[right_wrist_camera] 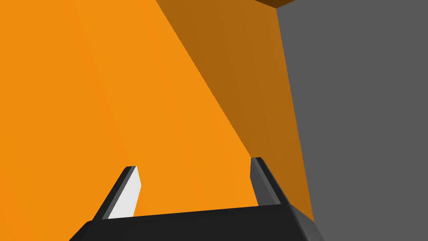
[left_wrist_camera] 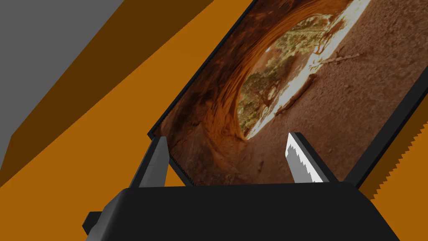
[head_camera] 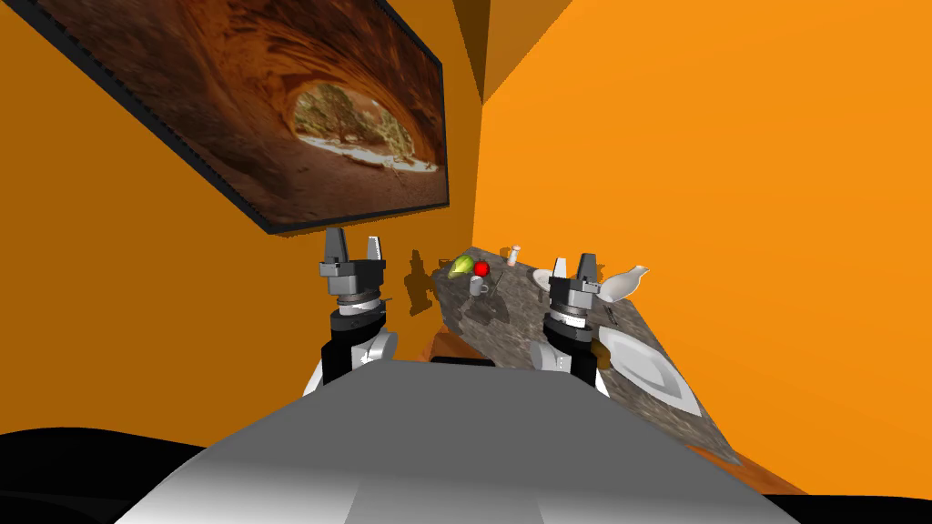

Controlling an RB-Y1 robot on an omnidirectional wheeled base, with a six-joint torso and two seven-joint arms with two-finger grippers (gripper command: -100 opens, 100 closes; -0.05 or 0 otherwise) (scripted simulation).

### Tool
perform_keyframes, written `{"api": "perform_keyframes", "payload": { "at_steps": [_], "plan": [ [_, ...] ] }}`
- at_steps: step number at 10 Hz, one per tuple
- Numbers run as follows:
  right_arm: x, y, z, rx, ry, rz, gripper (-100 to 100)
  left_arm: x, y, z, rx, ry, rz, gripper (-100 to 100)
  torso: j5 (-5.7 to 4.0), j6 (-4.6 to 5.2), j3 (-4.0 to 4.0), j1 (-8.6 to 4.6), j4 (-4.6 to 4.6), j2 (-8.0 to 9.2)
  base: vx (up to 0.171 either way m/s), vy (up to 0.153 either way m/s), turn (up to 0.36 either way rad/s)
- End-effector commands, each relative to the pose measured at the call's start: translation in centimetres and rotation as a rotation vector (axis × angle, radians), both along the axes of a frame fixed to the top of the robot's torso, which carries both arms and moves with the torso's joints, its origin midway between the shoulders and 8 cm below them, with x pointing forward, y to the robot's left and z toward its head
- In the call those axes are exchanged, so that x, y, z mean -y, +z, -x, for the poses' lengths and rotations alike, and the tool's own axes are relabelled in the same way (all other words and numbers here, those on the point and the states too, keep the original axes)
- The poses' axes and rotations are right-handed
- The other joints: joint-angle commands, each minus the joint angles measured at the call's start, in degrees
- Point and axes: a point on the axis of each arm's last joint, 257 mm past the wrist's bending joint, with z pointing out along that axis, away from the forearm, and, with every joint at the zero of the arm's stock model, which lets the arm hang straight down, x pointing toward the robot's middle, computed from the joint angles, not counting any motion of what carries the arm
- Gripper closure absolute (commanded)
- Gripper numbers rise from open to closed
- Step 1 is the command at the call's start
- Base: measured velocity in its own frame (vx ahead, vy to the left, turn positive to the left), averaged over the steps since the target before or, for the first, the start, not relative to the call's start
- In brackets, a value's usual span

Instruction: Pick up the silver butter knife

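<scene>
Both grippers are released and empty, pointing up at the walls: the left gripper (head_camera: 354, 246) off the surface (head_camera: 510, 327), the right gripper (head_camera: 572, 267) over it. A thin dark sliver, likely the butter knife (head_camera: 612, 316), lies just beside the right forearm, beyond the large white plate (head_camera: 648, 366). The right arm is nearer and would have to tip downward, and the knife's long axis is too small to read.

The counter (head_camera: 501, 332) is mottled grey-brown, like stone. On it, a red ball (head_camera: 481, 268) glows at three o'clock of a yellow-green fruit (head_camera: 462, 266); the plate (head_camera: 648, 366) and jug (head_camera: 623, 284) are white. The walls (head_camera: 728, 136) are orange; the framed picture (head_camera: 273, 100) is rust-brown.
</scene>
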Motion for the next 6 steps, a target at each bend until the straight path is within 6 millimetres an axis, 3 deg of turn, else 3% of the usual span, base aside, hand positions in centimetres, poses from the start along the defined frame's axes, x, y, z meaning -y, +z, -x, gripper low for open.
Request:
{"api": "perform_keyframes", "payload": {
  "at_steps": [1, 6],
  "plan": [
    [-0.1, -0.1, -0.4, -0.013, 0.006, 0.026, -100, 0.0, 0.0, 0.0, 0.0, 0.0, 0.0, 0, 0.0, 0.0, 0.0, 0.0, 0.0, 0.0, -0.034, 0.023, -0.015],
    [0.6, -1.3, -3.9, -0.109, -0.004, 0.131, -100, 0.0, 0.0, 0.0, 0.0, 0.0, 0.0, 0, 0.0, 0.0, 0.1, 0.01, 0.04, 0.16, -0.054, 0.02, -0.034]
  ]
}}
